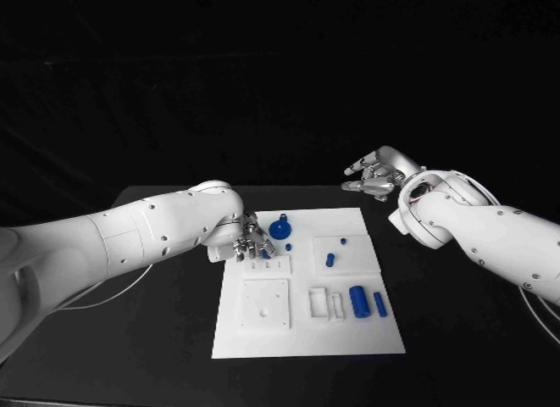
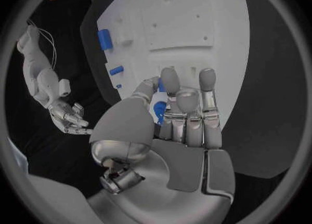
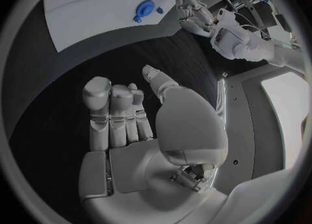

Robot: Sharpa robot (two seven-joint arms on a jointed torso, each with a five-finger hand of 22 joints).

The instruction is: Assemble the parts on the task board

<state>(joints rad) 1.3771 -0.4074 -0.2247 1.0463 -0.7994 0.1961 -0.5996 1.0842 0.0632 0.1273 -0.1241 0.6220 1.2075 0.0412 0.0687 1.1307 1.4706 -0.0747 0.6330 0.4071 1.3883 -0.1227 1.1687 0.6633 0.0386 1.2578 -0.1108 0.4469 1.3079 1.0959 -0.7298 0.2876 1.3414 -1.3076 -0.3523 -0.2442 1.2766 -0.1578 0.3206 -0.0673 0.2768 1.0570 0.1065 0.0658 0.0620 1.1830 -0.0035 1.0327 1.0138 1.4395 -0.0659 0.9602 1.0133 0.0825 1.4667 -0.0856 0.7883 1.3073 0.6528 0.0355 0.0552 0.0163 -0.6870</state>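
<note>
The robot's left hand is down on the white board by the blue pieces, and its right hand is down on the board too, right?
Not quite. The left hand is down at the white board, beside the blue pieces, but the right hand is not on the board. It is raised beyond the table's far edge, open and holding nothing. The head view shows this.

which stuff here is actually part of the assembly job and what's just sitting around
Part of the job:
- task board
- round blue part near the board's far edge
- two blue cylinders side by side at the board's right
- small blue parts mid-board
- left hand, over the board's left edge
- right hand, raised beyond the board, holding nothing

Just lying about:
- black table
- thin cables beside the left arm
</note>
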